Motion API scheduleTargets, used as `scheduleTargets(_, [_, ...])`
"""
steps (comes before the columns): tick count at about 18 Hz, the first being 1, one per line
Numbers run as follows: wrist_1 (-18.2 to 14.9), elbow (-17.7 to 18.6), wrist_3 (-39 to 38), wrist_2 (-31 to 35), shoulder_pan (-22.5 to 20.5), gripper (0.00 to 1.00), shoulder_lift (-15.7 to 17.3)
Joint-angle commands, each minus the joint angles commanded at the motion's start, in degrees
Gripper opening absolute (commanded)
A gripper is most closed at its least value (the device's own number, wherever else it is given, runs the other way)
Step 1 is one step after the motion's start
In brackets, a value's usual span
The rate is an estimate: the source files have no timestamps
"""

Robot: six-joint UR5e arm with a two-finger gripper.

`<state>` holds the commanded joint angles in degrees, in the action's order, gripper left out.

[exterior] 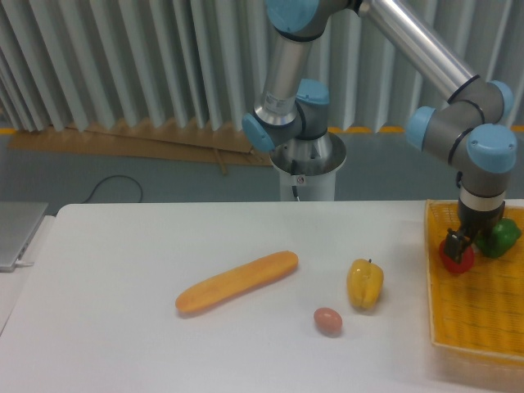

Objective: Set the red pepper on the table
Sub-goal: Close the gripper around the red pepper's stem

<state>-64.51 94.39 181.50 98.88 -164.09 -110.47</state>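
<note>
The red pepper (pixel 458 261) lies in the yellow woven basket (pixel 475 327), near its left wall. My gripper (pixel 459 246) points down directly over the pepper, its dark fingertips at the pepper's top. The fingers are too small and too hidden by the pepper to show whether they are closed on it. The white table (pixel 123 262) stretches out to the left of the basket.
A green pepper (pixel 500 237) rests in the basket just right of my gripper. On the table lie a yellow pepper (pixel 364 284), a brown egg (pixel 327 320) and a long orange squash (pixel 237 282). The robot's base (pixel 307 164) stands behind the table's far edge.
</note>
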Motion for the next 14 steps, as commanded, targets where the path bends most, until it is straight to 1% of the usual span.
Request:
scheduleTargets(2, [0.3, -0.1, -1.8, 0.0, 0.6, 1.00, -0.5])
scheduleTargets(7, [0.3, 0.4, -5.4, 0.0, 2.0, 1.00, -0.5])
scheduleTargets(12, [0.7, 0.2, -6.0, 0.0, 2.4, 1.00, -1.3])
scheduleTargets(14, [1.8, 0.4, -5.6, 0.2, 2.4, 1.00, -1.7])
